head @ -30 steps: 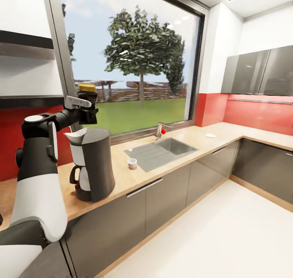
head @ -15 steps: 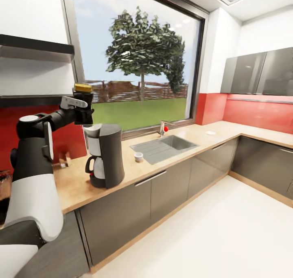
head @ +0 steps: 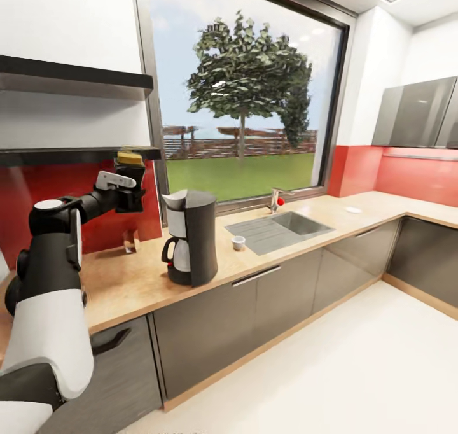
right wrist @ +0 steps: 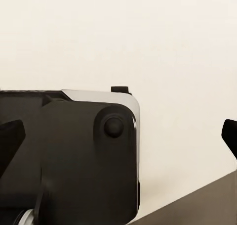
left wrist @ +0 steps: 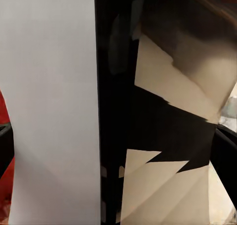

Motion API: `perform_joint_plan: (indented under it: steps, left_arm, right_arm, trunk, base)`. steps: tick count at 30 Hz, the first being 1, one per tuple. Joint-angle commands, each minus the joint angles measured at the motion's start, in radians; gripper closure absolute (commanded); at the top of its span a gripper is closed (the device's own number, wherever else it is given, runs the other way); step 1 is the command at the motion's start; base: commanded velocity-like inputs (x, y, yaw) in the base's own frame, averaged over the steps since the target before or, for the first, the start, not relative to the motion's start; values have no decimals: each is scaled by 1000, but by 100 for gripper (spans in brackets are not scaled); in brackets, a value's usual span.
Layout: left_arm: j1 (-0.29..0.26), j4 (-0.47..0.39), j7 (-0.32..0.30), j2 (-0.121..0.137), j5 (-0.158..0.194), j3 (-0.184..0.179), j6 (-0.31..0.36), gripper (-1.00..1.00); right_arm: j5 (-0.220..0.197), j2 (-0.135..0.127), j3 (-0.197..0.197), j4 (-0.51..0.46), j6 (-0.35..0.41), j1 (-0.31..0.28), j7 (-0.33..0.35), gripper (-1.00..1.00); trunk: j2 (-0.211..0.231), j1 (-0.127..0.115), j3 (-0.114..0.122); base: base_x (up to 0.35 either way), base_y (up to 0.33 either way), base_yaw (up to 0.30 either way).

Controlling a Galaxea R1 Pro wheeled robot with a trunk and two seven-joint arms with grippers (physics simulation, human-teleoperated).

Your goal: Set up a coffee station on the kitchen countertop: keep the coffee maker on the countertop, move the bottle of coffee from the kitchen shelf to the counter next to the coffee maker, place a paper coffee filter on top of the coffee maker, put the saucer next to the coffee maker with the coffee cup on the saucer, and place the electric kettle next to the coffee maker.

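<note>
My left gripper (head: 130, 191) is shut on the bottle of coffee (head: 131, 160), a dark jar with a yellow lid, held up just under the lower shelf (head: 70, 156). In the left wrist view the bottle (left wrist: 163, 91) and its white label are very close. The black coffee maker (head: 193, 237) stands on the countertop (head: 127, 281), right of and below the bottle. A small white coffee cup (head: 238, 243) sits by the sink, and the white saucer (head: 353, 210) lies far right. My right gripper (right wrist: 121, 135) is open over the floor.
A sink (head: 283, 227) with a tap (head: 275, 199) is set under the big window. A small object (head: 130, 240) stands on the counter at the red wall. An upper shelf (head: 76, 81) is at left. Grey wall cabinets (head: 413, 112) hang at right, above a pale floor (head: 331, 370).
The camera has pulled back from the counter and turned, so the coffee maker and sink look smaller and farther right. The left gripper still holds the bottle, now a little lower.
</note>
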Motion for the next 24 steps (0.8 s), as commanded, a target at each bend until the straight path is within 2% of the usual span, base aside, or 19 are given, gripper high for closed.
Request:
perform_joint_plan:
  steps: [1, 2, 4, 7, 13, 16, 21, 24]
  left_arm:
    - [10, -1, -9, 0, 2, 18, 4, 100]
    - [21, -1, -10, 0, 3, 49, 0, 100]
    - [30, -1, -11, 4, 3, 90, -4, 100]
    - [54, 0, -10, 20, -1, 125, -10, 100]
    - [133, 5, -6, 28, -2, 135, -18, 100]
    - [170, 12, 2, 25, -4, 133, -53, 100]
    - [199, 14, 63, 16, 1, 130, -73, 100]
    - [208, 33, 120, -3, 5, 129, -78, 100]
  right_arm:
    - [0, 0, 0, 1, -3, -1, 1, -100]
    - [0, 0, 0, 1, -3, -1, 1, -100]
    - [0, 0, 0, 1, -3, -1, 1, -100]
    - [0, 0, 0, 1, -3, -1, 1, -100]
    - [0, 0, 0, 1, -4, -1, 0, -100]
    - [0, 1, 1, 1, -5, -1, 1, -100]
    - [0, 1, 1, -1, -5, -1, 1, -100]
    - [0, 1, 1, -8, -5, -1, 1, -100]
  trunk:
    - [-1, 0, 0]
    - [-1, 0, 0]
    - [-1, 0, 0]
    - [-1, 0, 0]
    - [-1, 0, 0]
    - [-1, 0, 0]
    - [-1, 0, 0]
    - [-1, 0, 0]
  base:
    - [-1, 0, 276]
    - [0, 0, 257]
    - [0, 0, 158]
    - [0, 0, 54]
    - [0, 0, 9]
    - [0, 0, 0]
    - [0, 0, 0]
    - [0, 0, 0]
